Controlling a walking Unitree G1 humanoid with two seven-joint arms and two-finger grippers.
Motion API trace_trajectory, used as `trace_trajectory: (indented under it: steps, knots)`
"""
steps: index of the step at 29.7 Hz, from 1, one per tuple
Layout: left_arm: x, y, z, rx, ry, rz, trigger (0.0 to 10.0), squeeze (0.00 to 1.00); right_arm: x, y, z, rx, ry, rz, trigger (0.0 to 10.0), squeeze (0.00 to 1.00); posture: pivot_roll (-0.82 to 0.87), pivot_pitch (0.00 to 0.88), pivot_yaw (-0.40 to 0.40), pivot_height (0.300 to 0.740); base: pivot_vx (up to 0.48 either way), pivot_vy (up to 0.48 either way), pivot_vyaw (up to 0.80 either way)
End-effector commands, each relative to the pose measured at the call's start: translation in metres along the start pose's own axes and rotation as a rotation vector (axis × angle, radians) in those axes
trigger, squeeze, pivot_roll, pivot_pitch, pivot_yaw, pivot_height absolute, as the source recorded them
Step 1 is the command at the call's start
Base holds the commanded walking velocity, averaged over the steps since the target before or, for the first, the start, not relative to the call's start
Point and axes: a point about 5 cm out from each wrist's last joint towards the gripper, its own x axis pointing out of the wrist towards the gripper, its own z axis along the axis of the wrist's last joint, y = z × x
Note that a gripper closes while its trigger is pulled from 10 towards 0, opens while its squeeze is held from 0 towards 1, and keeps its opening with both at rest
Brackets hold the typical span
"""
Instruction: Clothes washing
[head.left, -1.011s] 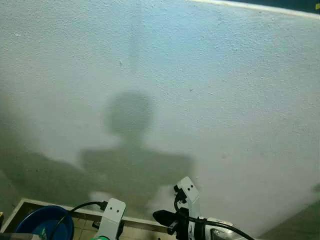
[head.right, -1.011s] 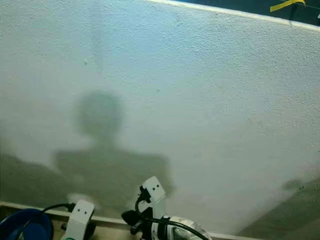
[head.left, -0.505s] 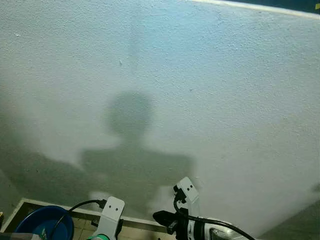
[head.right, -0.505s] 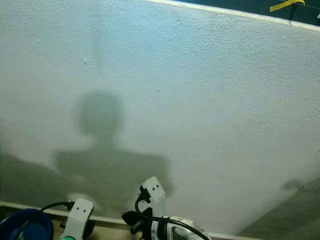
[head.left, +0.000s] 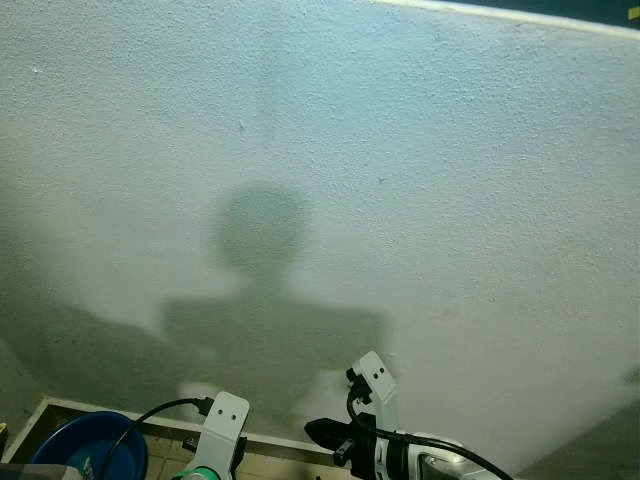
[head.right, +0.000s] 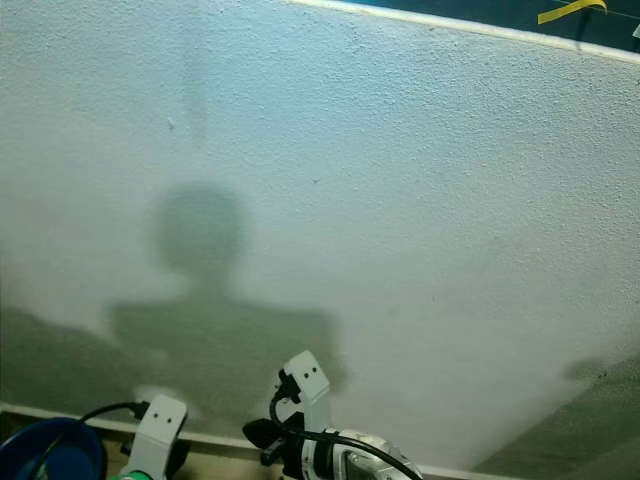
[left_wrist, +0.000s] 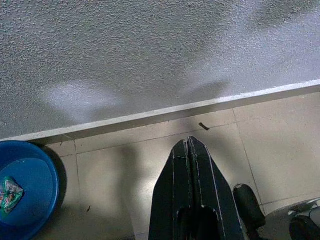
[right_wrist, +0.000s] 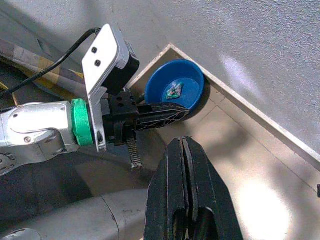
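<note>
A rough-textured white wall (head.left: 420, 150) stands close ahead, carrying a grey shadow (head.left: 262, 300) shaped like a head and shoulders; a pale skirting strip (left_wrist: 165, 112) runs along its foot, meeting a floor of beige tiles (left_wrist: 110, 175) with dark grout lines; a small dark speck (left_wrist: 204, 126) lies on a tile just beside the skirting; above the wall's top edge there is a dark band, with a scrap of yellow tape (head.right: 565, 12) on it.
</note>
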Motion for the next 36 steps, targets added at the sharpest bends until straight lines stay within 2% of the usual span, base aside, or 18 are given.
trace_trajectory:
  steps: [1,36]
  knots:
    - [-0.0025,-0.0034,-0.0105,-0.014,0.036,-0.006,10.0,0.00,-0.0025,-0.0012,-0.0057,0.019,0.007,-0.003,10.0,0.00,0.00,0.065,-0.008,0.740,0.000,0.000,0.00]
    - [-0.0021,-0.0065,-0.0132,-0.014,0.042,-0.009,10.0,0.00,-0.0025,-0.0032,-0.0073,0.021,0.018,0.005,10.0,0.00,0.00,0.035,-0.021,0.740,0.000,0.000,0.00]
